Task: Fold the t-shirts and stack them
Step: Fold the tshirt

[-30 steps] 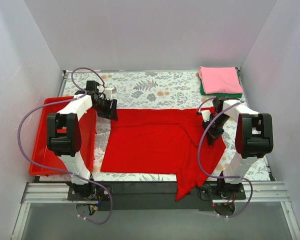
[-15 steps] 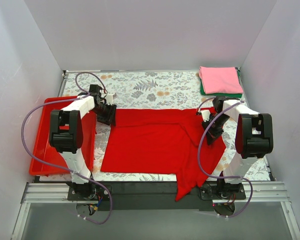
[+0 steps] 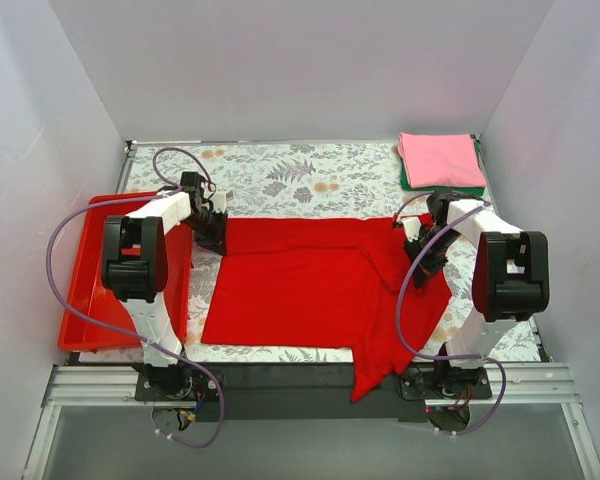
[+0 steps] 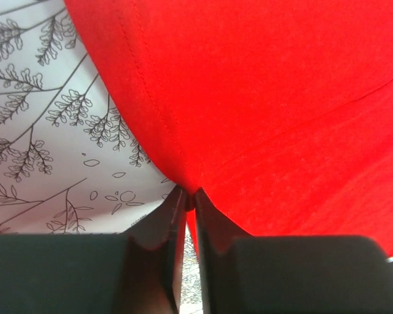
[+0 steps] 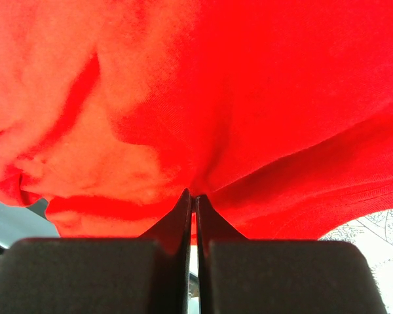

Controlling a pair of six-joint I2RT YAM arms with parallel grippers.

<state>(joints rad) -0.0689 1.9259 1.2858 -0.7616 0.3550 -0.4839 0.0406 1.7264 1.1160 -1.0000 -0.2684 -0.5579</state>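
Note:
A bright red t-shirt [image 3: 310, 280] lies spread over the middle of the table, one part hanging off the near edge. My left gripper [image 3: 218, 236] is shut on its far left edge; the left wrist view shows the hem of the red t-shirt [image 4: 262, 98] pinched between the fingertips at my left gripper [image 4: 189, 196]. My right gripper [image 3: 423, 262] is shut on the shirt's right side, where bunched cloth of the red t-shirt [image 5: 183, 98] rises from my right gripper [image 5: 194, 195]. A folded pink t-shirt [image 3: 440, 160] rests on a folded dark green t-shirt [image 3: 442, 186] at the far right corner.
A rigid red tray [image 3: 85, 290] sits at the table's left side, beside the left arm. White walls close in the table on three sides. The floral tablecloth [image 3: 300, 180] shows behind the red shirt.
My left gripper has moved down onto the shirt's far left edge and closed on it. The right gripper stays shut on the cloth in nearly the same spot.

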